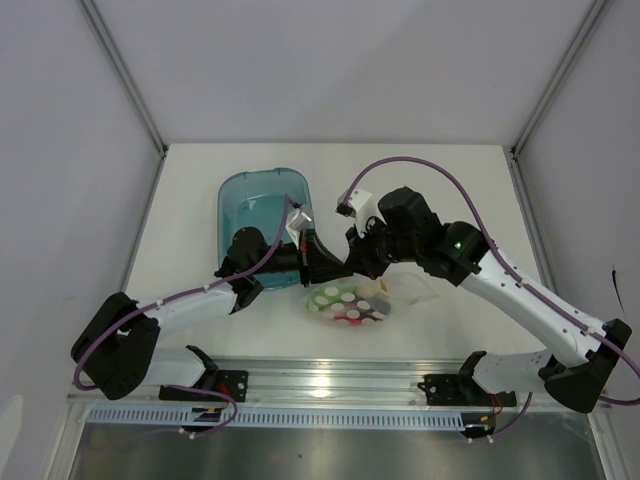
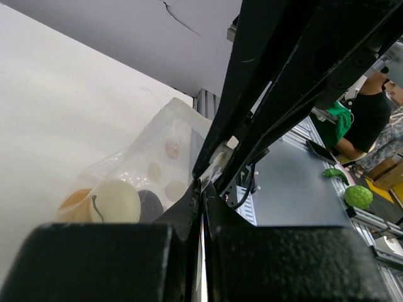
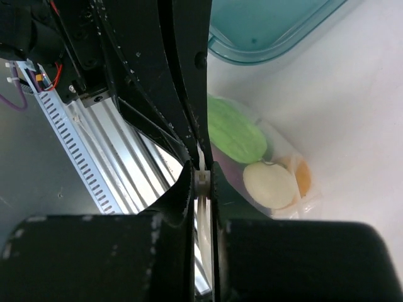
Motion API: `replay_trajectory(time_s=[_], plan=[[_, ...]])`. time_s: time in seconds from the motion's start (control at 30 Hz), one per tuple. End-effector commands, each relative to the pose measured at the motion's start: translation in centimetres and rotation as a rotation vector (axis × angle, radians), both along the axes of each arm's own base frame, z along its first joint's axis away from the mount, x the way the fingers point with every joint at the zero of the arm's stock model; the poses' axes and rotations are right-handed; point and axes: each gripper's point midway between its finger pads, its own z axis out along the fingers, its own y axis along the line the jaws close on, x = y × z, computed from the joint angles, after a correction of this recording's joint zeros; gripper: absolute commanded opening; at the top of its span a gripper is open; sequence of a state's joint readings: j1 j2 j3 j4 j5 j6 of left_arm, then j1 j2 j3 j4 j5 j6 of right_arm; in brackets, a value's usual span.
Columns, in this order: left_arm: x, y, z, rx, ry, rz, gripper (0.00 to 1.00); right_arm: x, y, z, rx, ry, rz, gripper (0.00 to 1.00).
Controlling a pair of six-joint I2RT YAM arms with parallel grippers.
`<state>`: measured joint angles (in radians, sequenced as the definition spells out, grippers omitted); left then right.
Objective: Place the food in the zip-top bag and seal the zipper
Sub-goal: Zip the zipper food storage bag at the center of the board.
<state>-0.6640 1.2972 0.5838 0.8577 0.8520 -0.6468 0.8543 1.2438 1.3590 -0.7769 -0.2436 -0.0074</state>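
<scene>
The zip-top bag (image 1: 350, 305) lies in front of the teal tub with the food inside it. Through the plastic I see the light green pod (image 3: 236, 138), the white ball (image 3: 269, 185), a yellow-orange piece (image 3: 303, 178) and a dark purple piece (image 2: 148, 205). My left gripper (image 1: 330, 268) and right gripper (image 1: 354, 262) meet tip to tip above the bag's far edge. The left gripper (image 2: 203, 189) is shut on the bag's top edge. The right gripper (image 3: 201, 178) is shut on the white zipper strip (image 3: 201, 178). The pepper and chili are hard to tell apart.
The teal translucent tub (image 1: 262, 215) stands behind the left gripper and also shows in the right wrist view (image 3: 271, 25). An aluminium rail (image 1: 330, 385) runs along the near table edge. The enclosure's walls rise at left, right and back.
</scene>
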Motion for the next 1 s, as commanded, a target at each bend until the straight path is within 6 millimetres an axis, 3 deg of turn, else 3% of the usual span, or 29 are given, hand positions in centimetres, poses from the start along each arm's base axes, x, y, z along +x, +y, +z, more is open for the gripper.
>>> replay_trajectory(time_s=[0.0,0.2,0.37,0.4,0.43,0.47,0.57,0.63,0.7,0.77,0.8,0.83,0.93,0.97], plan=[[-0.4,0.3,1.7,-0.043,-0.054,-0.017,0.0,0.6,0.8,1.1,0.017,-0.036,0.003,0.0],[-0.2,0.6,0.8,-0.03,-0.046,-0.01,0.01,0.7,0.1,1.8,0.043,-0.069,-0.016,0.0],[-0.4,0.4,0.6,-0.004,-0.037,-0.053,0.07,1.5,-0.2,2.6,0.069,-0.066,-0.032,0.0],[-0.5,0.4,0.3,0.012,-0.02,-0.062,0.11,1.7,-0.3,2.8,0.074,-0.066,-0.037,0.0],[-0.5,0.3,0.2,0.012,-0.026,-0.069,0.35,1.7,-0.2,3.0,0.08,-0.067,-0.034,0.0],[-0.8,0.4,0.6,-0.006,-0.05,-0.08,0.51,1.6,-0.1,3.1,0.087,-0.06,-0.028,0.0],[-1.7,1.2,0.5,-0.043,-0.128,-0.067,0.69,1.5,0.2,3.2,0.097,-0.046,-0.008,0.0],[-1.0,1.2,0.0,-0.018,-0.165,-0.033,0.72,1.1,0.5,3.1,0.104,-0.023,0.02,0.0],[-0.9,1.1,-0.1,-0.005,-0.202,-0.044,0.72,0.3,0.9,3.0,0.112,0.006,0.063,0.0],[-0.9,0.9,0.2,-0.031,-0.241,-0.062,0.65,-0.1,1.1,2.8,0.11,0.026,0.089,0.0],[-0.7,0.7,0.5,-0.04,-0.248,-0.071,0.58,-0.2,1.1,2.8,0.108,0.03,0.094,0.0],[-0.7,0.5,0.4,-0.039,-0.249,-0.081,0.41,-0.2,1.0,2.8,0.105,0.03,0.097,0.0],[-0.2,-0.1,0.3,-0.056,-0.251,-0.103,0.14,-0.4,0.8,2.9,0.1,0.031,0.1,0.0],[-0.3,-0.1,0.5,-0.084,-0.264,-0.109,0.14,-0.5,0.8,2.8,0.095,0.038,0.105,0.0]])
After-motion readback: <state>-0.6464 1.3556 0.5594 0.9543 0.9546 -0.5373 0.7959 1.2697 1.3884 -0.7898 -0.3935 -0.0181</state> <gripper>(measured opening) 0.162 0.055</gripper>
